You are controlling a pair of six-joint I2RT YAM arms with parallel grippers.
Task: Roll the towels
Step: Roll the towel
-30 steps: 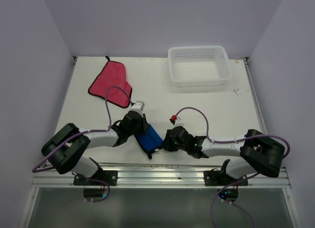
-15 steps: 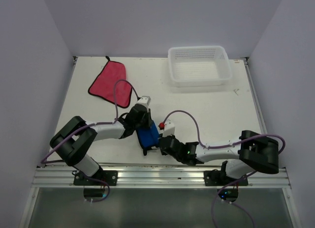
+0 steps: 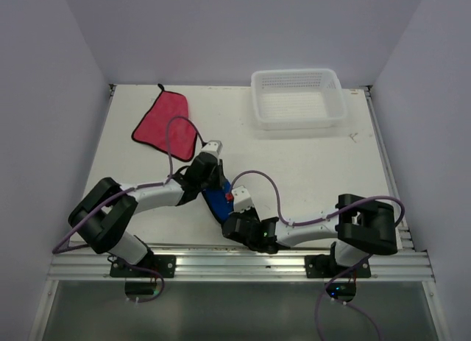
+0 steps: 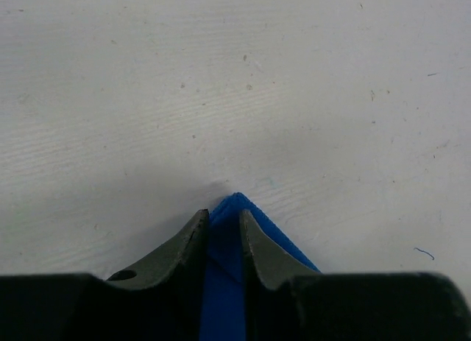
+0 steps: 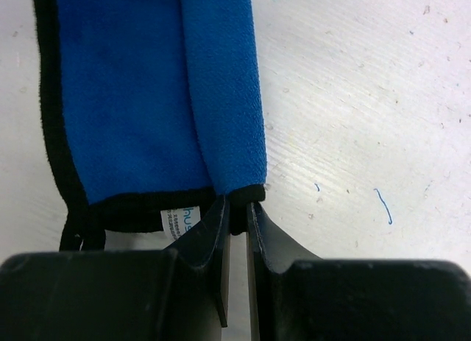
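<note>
- The blue towel (image 3: 218, 201) lies on the counter (image 3: 324, 164), well apart from the white basket (image 3: 298, 74), on the basket's left and toward the arm bases.
- The pink towel (image 3: 165, 126) lies flat and unrolled to the left of the basket, about level with it, and neither arm touches it.
- The left fingers (image 4: 223, 216) are closed to a narrow gap on a pointed tip of the blue cloth, which pokes out just past them. This is the end of the towel nearer the basket.
- The right fingers (image 5: 237, 205) are almost shut, pinching the dark hem at the towel's other end, the one farther from the basket.
- In the right wrist view a fold or first turn of a roll runs straight away from these fingers along one side of the cloth, and the rest lies flat beside it.
- The towel's long axis runs between the two grips, slanting to the left away from the arm bases, so each arm holds one end of the same strip.
- From above, the arms cover most of the cloth, so the roll seems to be barely begun, but I cannot be sure.
- The next turn probably calls for both ends to move sideways across that axis together, or the roll will skew.
</note>
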